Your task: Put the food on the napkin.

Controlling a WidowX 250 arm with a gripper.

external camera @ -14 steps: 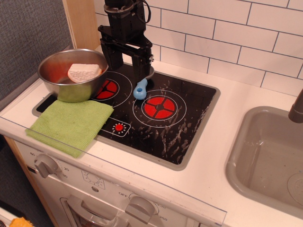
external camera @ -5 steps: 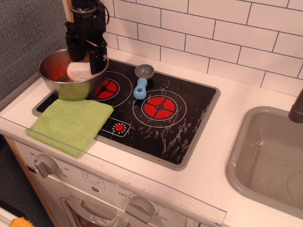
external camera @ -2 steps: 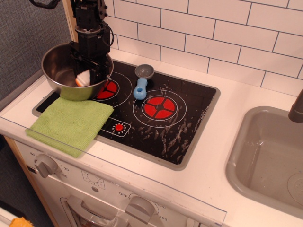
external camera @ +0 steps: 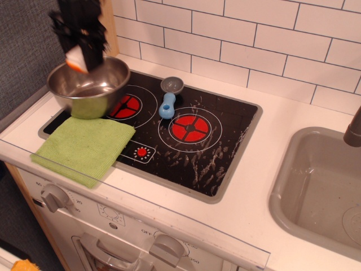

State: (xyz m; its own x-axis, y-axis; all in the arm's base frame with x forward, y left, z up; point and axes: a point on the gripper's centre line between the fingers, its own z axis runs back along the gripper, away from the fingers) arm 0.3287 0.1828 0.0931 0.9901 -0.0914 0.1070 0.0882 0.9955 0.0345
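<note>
Tool (external camera: 79,53) clamped on the food (external camera: 77,58), above the bowl (external camera: 90,86). Image blurred; grip looks marginal. Risk: food slips, dropping short of the napkin (external camera: 84,147).

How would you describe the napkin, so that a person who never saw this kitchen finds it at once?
Start at the black stovetop with its two red burners. At its front left corner, just in front of the steel bowl, lies the napkin. It is the only flat, lime-green cloth there.
</note>
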